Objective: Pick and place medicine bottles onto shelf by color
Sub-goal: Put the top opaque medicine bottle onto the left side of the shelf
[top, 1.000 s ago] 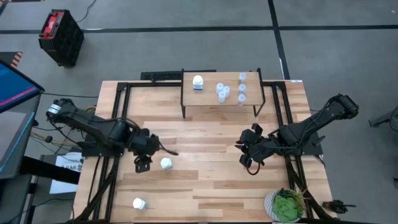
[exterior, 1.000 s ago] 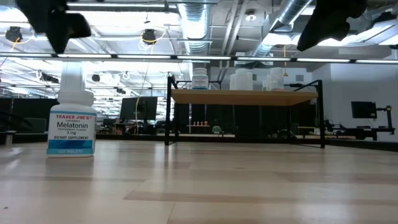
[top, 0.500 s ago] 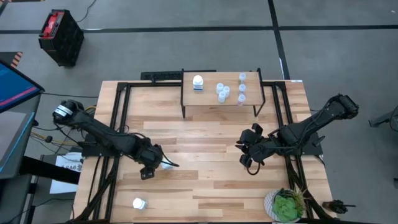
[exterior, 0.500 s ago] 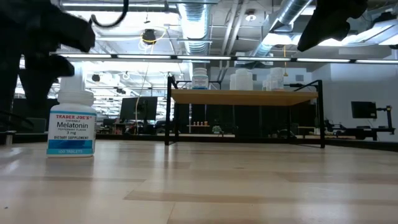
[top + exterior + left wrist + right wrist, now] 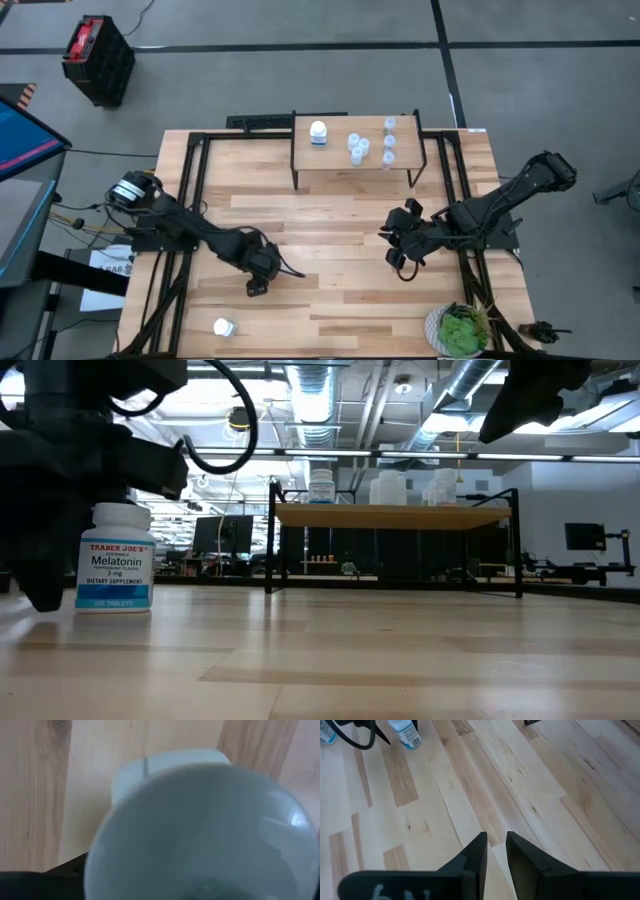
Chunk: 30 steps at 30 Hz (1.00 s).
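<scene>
White bottle (image 5: pixel 200 830) now sits under the lowered left tool (image 5: pixel 257 275), grip unclear; right tool (image 5: pixel 494 851) narrow, unmoved

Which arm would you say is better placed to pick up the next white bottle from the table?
The left. Its gripper is directly over a white bottle, whose cap fills the left wrist view, and another white bottle stands nearby. The right gripper hangs over bare wood, away from both.
</scene>
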### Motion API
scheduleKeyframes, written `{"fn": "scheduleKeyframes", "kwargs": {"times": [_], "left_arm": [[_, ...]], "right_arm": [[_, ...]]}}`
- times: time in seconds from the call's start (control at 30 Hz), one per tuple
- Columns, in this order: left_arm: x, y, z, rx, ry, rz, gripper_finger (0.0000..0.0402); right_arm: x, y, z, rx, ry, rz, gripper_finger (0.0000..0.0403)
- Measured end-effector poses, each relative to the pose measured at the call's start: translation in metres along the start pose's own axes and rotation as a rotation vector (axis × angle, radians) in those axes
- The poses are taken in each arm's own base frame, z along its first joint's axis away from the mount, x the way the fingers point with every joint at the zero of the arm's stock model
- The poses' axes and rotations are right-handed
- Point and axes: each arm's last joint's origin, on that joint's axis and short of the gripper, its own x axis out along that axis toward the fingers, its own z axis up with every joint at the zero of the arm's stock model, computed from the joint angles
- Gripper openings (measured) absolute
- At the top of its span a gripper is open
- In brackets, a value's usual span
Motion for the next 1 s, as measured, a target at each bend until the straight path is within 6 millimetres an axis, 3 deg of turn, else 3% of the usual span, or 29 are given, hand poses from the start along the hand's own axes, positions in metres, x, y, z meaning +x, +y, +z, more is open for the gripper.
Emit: {"fn": "scheduleKeyframes", "kwargs": {"times": [0.7,0.83,1.0], "left_arm": [[-0.013,0.012,0.023,0.03,-0.082,0.062,0.0319],[-0.013,0.013,0.023,-0.004,-0.085,0.065,0.028],[-0.018,0.019,0.031,-0.021,-0.059,0.038,0.0181]], "right_arm": [[0.0,0.0,0.0,-0.004,0.001,-0.001,0.0097],[0.0,0.0,0.0,-0.004,0.002,-0.001,0.0097],[0.0,0.0,0.0,-0.009,0.001,-0.002,0.0097]]}}
